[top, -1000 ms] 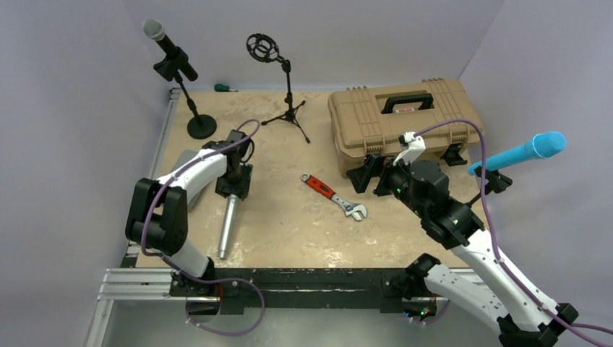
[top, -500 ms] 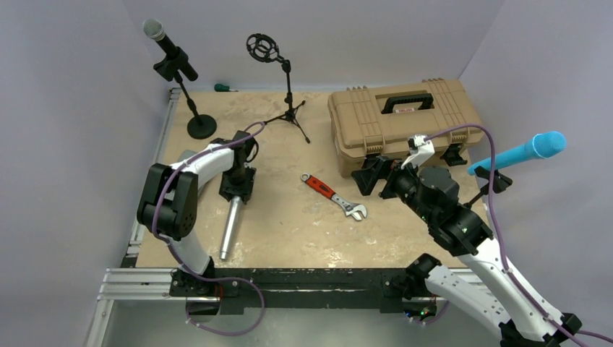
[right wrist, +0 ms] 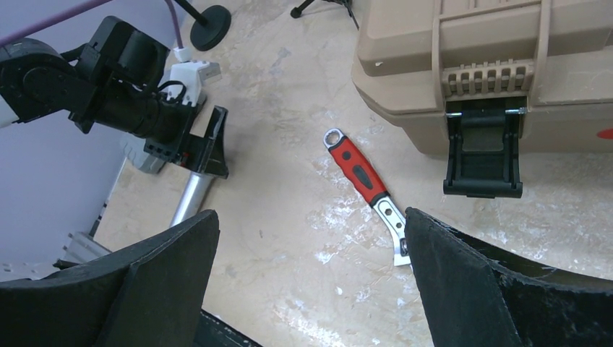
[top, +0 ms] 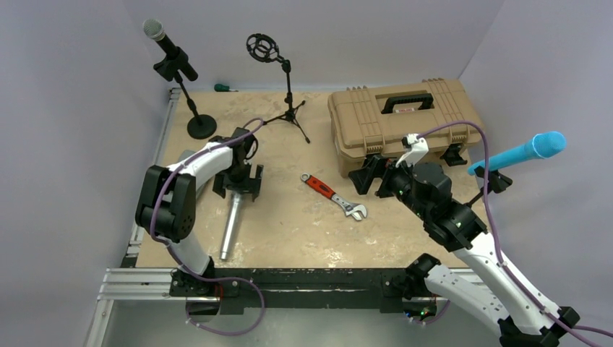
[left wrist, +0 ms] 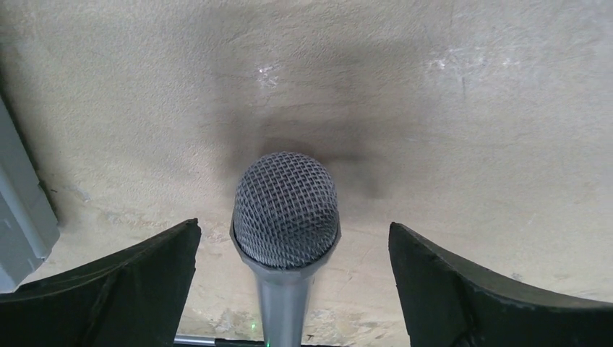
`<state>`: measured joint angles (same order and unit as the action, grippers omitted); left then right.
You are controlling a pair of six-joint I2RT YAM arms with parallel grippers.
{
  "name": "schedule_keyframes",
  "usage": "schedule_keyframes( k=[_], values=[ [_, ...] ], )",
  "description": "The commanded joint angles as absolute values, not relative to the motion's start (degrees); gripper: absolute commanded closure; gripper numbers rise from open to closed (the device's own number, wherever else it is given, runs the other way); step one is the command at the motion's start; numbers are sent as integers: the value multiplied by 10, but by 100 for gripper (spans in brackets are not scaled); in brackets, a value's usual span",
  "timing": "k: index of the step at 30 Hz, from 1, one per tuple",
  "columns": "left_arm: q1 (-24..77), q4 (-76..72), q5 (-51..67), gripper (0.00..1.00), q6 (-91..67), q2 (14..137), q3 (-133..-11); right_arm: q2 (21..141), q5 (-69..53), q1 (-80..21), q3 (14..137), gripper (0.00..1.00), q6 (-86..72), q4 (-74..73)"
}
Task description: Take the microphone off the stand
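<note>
- The microphone [top: 230, 225] is silver with a round gray mesh head [left wrist: 285, 210]. It lies flat on the left side of the tan table [top: 289, 231], with its head toward the back.
- The stand [top: 289, 90] is thin and black, with three legs and a ring [top: 262, 47] on top. It stands upright at the back, well apart from the microphone.

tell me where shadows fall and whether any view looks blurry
Left wrist: the microphone mesh is sharp, with a soft dark shadow on the table just beyond it. Right wrist: the wrench is crisp, but the near black fingers show little detail. Top external: even light, faint shadows, no glare.
</note>
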<state>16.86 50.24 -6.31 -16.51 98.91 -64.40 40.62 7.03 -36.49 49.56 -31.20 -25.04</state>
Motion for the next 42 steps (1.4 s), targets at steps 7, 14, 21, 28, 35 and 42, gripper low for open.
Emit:
schedule_keyframes(
  k=[7,14,21,28,35,42],
  values=[
    [156,439,-22,0,-180,805,-635,398,73,-367,498,1,-305,-230],
    [155,280,134,0,-306,682,-631,404,70,-368,499,1,-301,-226],
    [153,15,220,0,-528,747,-665,404,73,-367,508,1,-310,-235],
    [146,-183,203,0,-718,896,-735,386,82,-367,516,1,-323,-251],
    [145,-279,146,3,-751,991,-774,372,93,-368,522,1,-329,-265],
    [146,-303,127,10,-711,1003,-760,371,99,-367,521,1,-333,-267]
  ],
)
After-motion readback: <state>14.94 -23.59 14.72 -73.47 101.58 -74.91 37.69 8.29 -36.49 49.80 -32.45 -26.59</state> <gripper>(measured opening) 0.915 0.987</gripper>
